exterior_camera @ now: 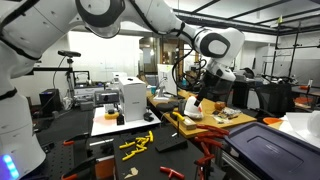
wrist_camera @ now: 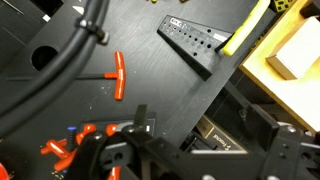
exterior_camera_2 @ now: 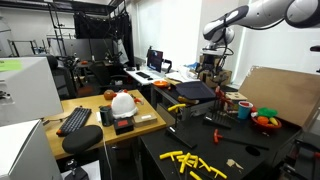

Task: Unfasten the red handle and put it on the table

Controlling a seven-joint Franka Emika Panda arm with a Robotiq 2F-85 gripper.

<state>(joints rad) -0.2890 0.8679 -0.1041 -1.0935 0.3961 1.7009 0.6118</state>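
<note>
Pincer (wrist_camera: 140, 122) dark, blurred: gap wide open; red handle (wrist_camera: 118, 77) lies apart on table (wrist_camera: 165, 98).

One loose red T-handle (wrist_camera: 118, 77), two black drilled blocks (wrist_camera: 195, 45), one light wooden board (wrist_camera: 300, 100), one white helmet (exterior_camera_2: 122, 102) and two keyboards (exterior_camera_2: 75, 120); the yellow pieces (exterior_camera_2: 190, 160) on the bench (exterior_camera_2: 270, 145) are too small to count

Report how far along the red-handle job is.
Looks done: a red T-handle lies flat on the black table, clear of the gripper. In hand: nothing visibly gripped; jaws open. Left: perhaps nothing, though other red tools sit near the gripper, so I cannot confirm which was unfastened.
</note>
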